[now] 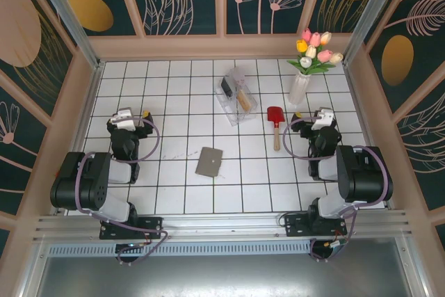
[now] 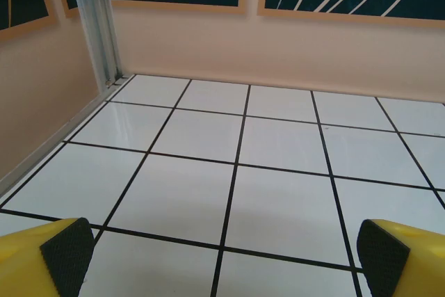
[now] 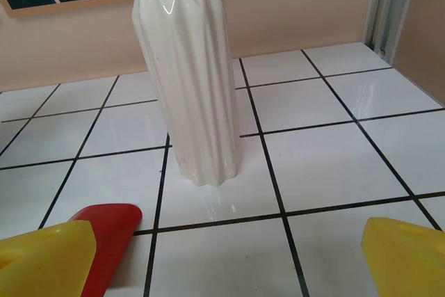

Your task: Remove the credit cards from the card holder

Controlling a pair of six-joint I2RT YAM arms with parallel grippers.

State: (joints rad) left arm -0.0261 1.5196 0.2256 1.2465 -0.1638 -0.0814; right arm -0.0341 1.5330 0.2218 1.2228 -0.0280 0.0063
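Task not begun, both my arms are parked near their bases. The small flat grey-brown folding card holder [image 1: 208, 162] lies on the white tiled table [image 1: 174, 88], about mid-table between my arms and well apart from both. No cards are visible, and I cannot tell if it is folded shut. My left gripper [image 2: 224, 262] is spread wide over bare tiles, nothing held. My right gripper [image 3: 229, 255] is equally wide and empty, facing the tall white ribbed ceramic vase [image 3: 191, 81], with the red blade of a wooden-handled scoop [image 3: 104, 231] just beside its left finger. A clear plastic box [image 1: 235, 95] sits farther back. Current step, as I judge it: the approach. Next I should swing both arms inward, pin the holder with one and open it with the other.
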